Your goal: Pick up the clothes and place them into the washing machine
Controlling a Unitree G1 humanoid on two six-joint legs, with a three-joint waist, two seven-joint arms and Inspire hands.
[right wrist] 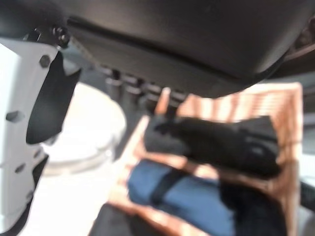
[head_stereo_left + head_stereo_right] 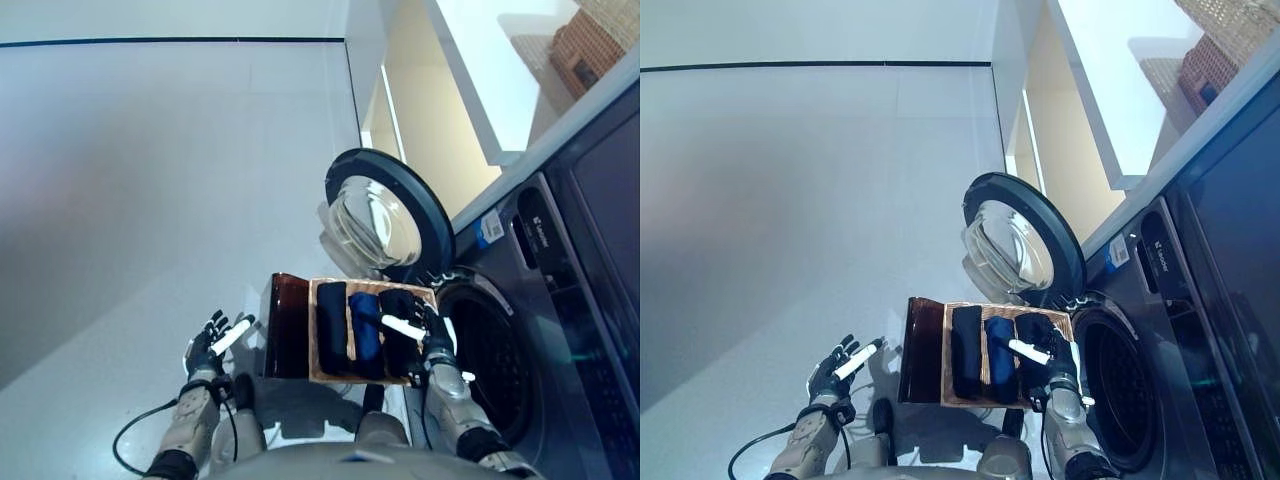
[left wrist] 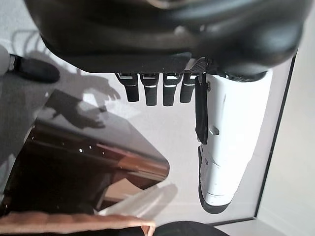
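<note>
Right robot hand over the basket of clothes, washer door wide open

The wicker basket (image 2: 314,335) sits on a dark brown stool right in front of the washing machine (image 2: 560,300), and inside it lie three rolled clothes side by side: a black roll (image 2: 332,325), a blue roll (image 2: 366,328) and a black garment (image 2: 398,330) nearest the drum. The right robot hand (image 2: 432,335) hangs just above that black garment, fingers loosely extended and holding nothing. The left robot hand (image 2: 212,345) is well apart to the left over bare floor, fingers straight and spread, empty. The dark brown stool sticks out past the basket's left side. The round glass door (image 2: 385,220) is swung open beyond the basket.
</note>
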